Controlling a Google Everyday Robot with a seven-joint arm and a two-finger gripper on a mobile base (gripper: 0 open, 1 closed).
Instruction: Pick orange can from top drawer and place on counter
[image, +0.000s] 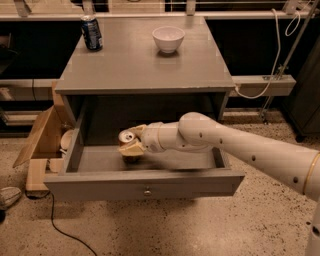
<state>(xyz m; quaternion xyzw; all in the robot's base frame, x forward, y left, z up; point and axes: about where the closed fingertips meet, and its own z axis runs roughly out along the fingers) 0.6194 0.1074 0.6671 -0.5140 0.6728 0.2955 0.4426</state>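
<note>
The orange can (127, 138) stands in the open top drawer (100, 184), left of its middle, with its silver top showing. My gripper (133, 140) reaches into the drawer from the right. Its tan fingers (131, 149) sit on either side of the can and close on it. The can's lower body is mostly hidden behind the front finger. The grey counter (135, 62) lies directly above the drawer.
A dark blue can (92, 32) stands at the counter's back left corner and a white bowl (168, 38) at the back middle. An open cardboard box (41, 142) sits on the floor left of the cabinet. A black cable (62, 232) runs across the floor.
</note>
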